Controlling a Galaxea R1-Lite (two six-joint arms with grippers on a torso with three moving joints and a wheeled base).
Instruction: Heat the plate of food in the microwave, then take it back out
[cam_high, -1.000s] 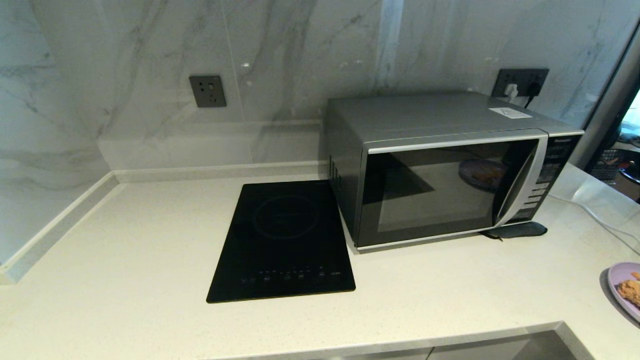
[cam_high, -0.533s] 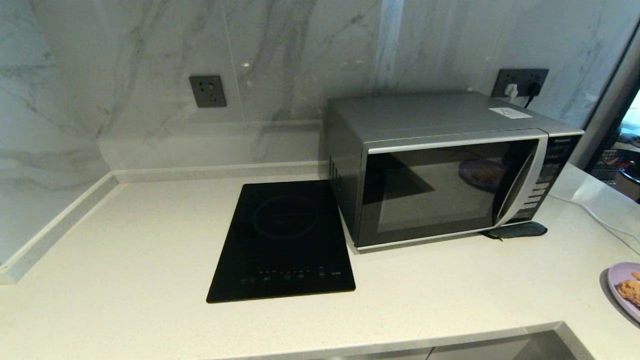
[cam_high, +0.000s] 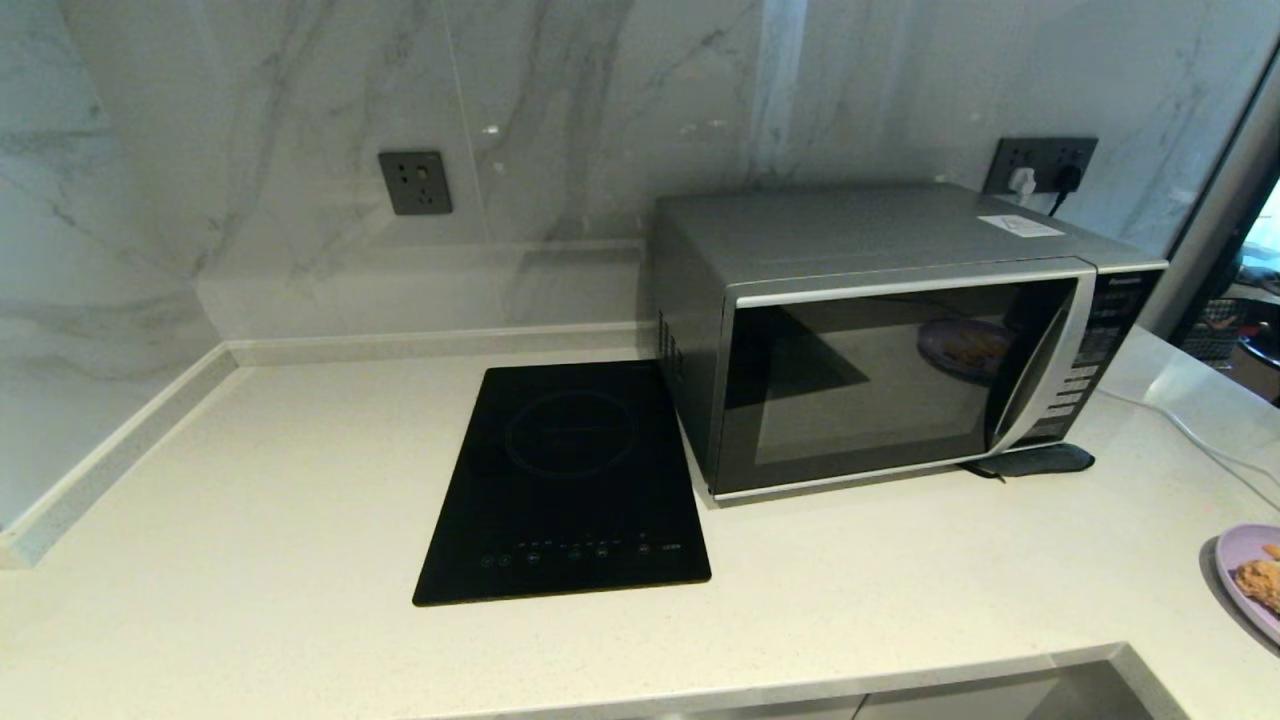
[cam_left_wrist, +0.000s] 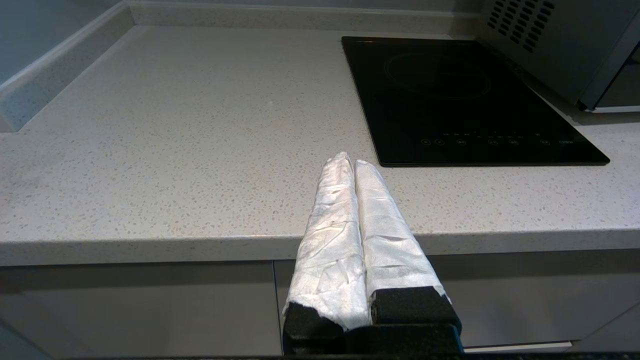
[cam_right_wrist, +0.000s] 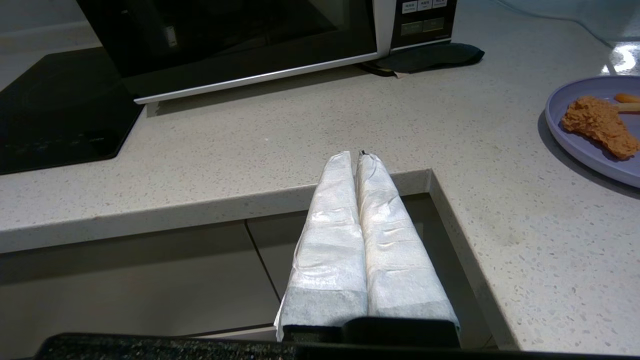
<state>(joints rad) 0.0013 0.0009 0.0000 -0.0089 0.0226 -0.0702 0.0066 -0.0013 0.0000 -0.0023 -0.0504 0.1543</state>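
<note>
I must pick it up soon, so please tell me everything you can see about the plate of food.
The plate of food is a round, shallow lilac plate, smooth and matte. It lies flat on the speckled countertop, right of the microwave, partly cut off in both views. A lumpy golden-brown fried piece lies on it. No end effector touches it.

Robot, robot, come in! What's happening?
Left gripper and right gripper shut, empty, parked off the counter. Plate of food on counter. Microwave door closed.
</note>
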